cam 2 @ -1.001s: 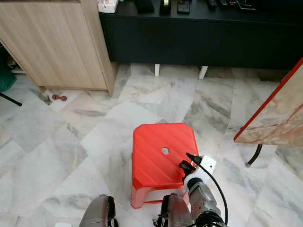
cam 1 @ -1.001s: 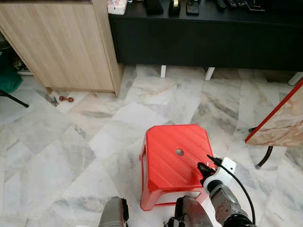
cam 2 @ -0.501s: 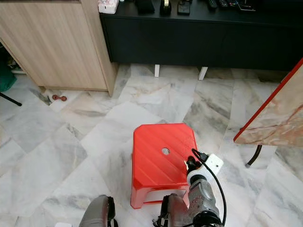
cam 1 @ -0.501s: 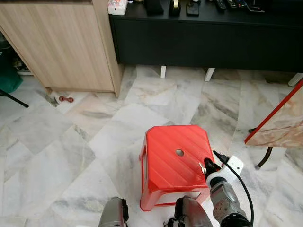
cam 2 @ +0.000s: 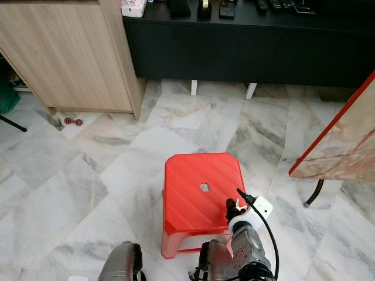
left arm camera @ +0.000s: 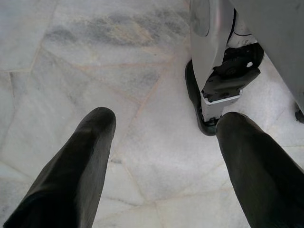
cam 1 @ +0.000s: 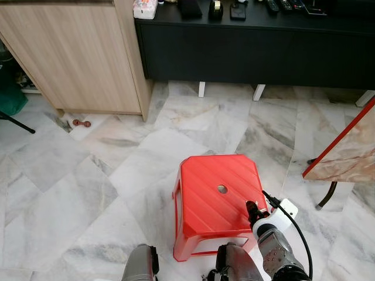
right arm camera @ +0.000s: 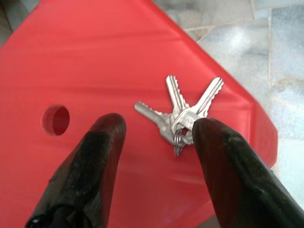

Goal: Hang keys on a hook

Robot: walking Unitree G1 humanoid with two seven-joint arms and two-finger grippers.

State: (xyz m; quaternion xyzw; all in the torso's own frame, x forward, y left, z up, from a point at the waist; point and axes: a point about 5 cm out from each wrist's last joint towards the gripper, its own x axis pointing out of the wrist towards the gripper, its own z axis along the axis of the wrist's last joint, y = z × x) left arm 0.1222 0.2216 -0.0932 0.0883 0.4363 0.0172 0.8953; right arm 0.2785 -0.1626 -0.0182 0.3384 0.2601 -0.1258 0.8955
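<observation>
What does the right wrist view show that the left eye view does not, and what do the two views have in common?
Right wrist view alone: a bunch of silver keys fanned out on a ring, lying on the seat between the open fingers of the right gripper.

Left eye view alone: the wooden cabinet, the black sideboard, and the robot's legs at the bottom edge.

Both: the red stool with the round hole in its seat, and marble floor.
</observation>
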